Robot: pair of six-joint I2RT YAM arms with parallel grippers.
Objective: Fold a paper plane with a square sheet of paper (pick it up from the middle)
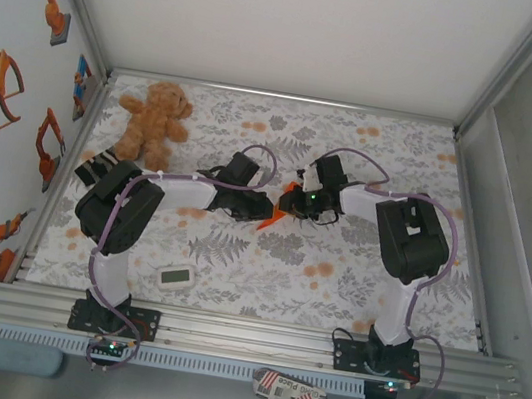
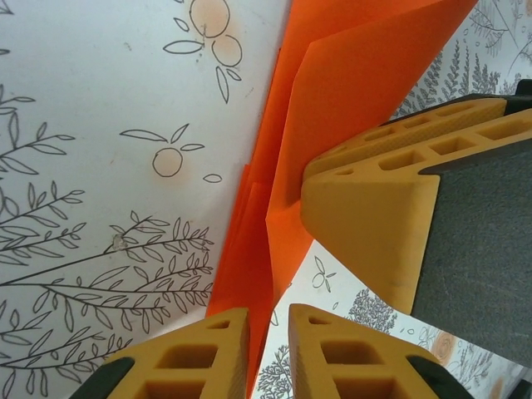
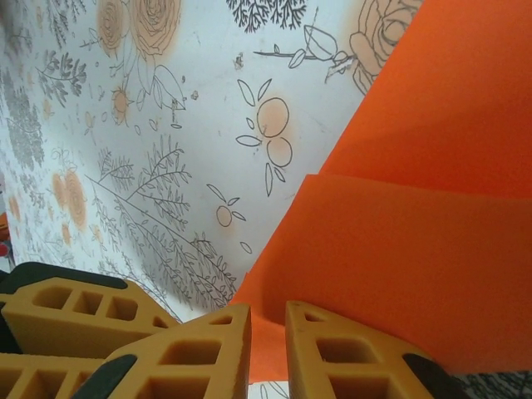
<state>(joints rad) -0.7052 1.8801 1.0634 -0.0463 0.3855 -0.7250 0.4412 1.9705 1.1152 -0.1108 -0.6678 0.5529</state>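
Note:
The orange paper (image 1: 268,222) is folded into layered, pointed flaps and sits between both grippers at the middle of the floral table. In the left wrist view the paper (image 2: 349,75) runs from top right down between my yellow fingers (image 2: 208,353). My left gripper (image 2: 268,312) is slightly open around its lower edge, and the right gripper's fingers (image 2: 366,216) press on a flap beside it. In the right wrist view my right gripper (image 3: 268,307) is slightly open at the near edge of the paper (image 3: 416,249). From above, the left gripper (image 1: 255,206) and right gripper (image 1: 291,203) nearly touch.
A brown teddy bear (image 1: 152,121) lies at the back left. A small white timer (image 1: 174,276) rests near the front edge, left of centre. A printed box (image 1: 291,394) lies below the table rail. Cage walls close in both sides.

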